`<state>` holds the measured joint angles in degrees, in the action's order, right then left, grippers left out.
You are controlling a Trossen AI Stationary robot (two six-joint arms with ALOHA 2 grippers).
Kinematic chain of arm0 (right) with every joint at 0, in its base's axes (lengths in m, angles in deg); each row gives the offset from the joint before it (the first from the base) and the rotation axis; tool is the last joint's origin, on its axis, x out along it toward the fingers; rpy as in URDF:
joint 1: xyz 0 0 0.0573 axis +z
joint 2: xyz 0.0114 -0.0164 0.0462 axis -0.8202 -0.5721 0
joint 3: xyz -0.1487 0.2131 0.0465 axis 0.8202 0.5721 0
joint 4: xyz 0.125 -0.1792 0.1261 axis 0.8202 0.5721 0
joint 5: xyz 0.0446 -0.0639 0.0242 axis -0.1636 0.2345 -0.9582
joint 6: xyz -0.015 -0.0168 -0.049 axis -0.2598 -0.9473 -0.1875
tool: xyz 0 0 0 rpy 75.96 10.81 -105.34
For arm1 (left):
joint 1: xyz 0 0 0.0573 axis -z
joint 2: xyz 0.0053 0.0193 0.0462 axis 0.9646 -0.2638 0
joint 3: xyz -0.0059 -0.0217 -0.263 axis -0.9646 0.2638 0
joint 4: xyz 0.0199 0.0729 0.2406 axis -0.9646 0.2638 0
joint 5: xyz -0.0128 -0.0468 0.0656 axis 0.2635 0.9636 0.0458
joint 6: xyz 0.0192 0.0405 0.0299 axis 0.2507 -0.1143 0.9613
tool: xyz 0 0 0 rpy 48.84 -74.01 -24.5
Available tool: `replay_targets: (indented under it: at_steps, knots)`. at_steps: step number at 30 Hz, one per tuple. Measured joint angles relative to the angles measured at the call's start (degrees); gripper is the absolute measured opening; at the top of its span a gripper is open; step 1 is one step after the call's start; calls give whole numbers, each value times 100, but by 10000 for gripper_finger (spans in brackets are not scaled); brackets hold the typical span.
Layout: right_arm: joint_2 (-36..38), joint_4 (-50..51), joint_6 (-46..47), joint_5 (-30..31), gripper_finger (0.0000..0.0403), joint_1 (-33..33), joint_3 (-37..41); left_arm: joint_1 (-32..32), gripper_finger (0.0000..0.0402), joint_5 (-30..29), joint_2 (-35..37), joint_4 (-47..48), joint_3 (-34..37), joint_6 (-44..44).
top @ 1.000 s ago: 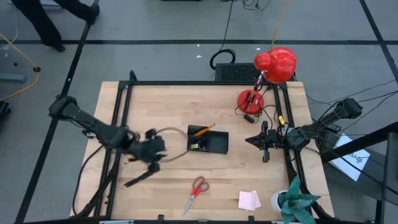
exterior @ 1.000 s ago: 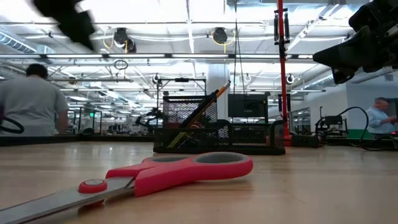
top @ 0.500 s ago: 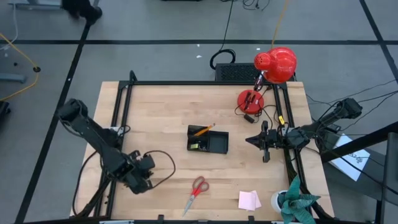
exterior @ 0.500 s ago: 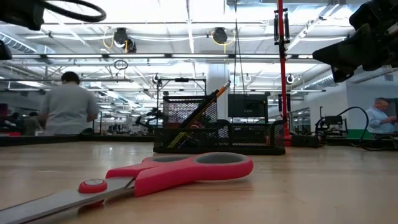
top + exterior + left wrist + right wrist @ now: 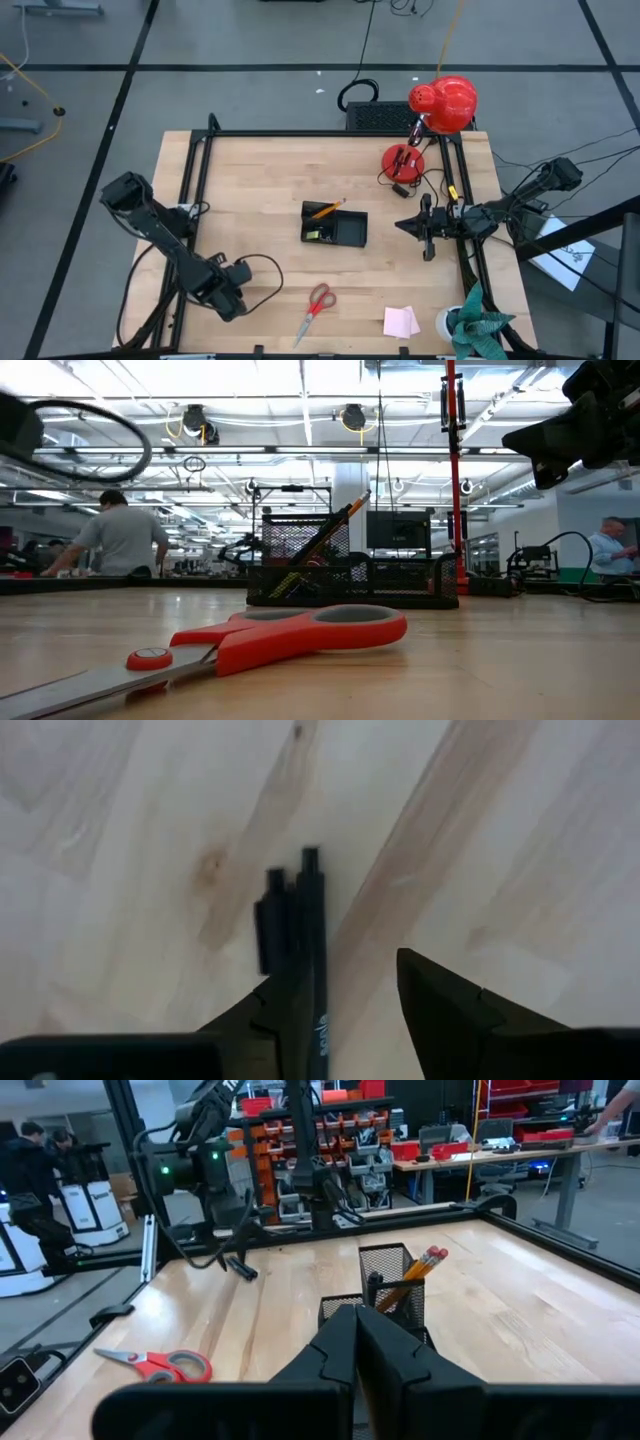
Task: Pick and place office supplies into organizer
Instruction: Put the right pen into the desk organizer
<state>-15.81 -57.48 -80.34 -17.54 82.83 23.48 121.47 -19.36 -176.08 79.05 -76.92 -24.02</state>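
Your left gripper [image 5: 340, 1005] hangs with jaws open over two thin black pens [image 5: 298, 955] lying on the wooden table [image 5: 260, 190], well apart from the black mesh organizer [image 5: 335, 227]. Next, lower and close. The right gripper [image 5: 357, 1342] waits closed at the table's right edge.

Wood table [image 5: 260, 170]: organizer [image 5: 335, 225], scissors [image 5: 316, 308], sticky-note pad [image 5: 401, 321], lamp base [image 5: 402, 160].

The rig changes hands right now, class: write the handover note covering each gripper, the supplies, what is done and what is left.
Left gripper: open, low over the black pens at the table's front-left.
Right gripper: shut, empty, waiting right of the organizer.
Done: orange pencils stand in the organizer.
Left: the pens, red-handled scissors and pink sticky-note pad lie on the table.
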Motion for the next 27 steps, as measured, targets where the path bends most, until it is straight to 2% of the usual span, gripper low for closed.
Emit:
replay_targets:
  at_steps: [7,19,27]
  knots:
    - [1,0,49,-2,4,0,0,24,152,357,-268,137,34,-58]
    - [-36,-35,87,-22,4,0,0,2,152,357,-381,87,81,153]
    - [-39,-42,87,-22,4,0,0,-186,139,349,-401,-797,194,397]
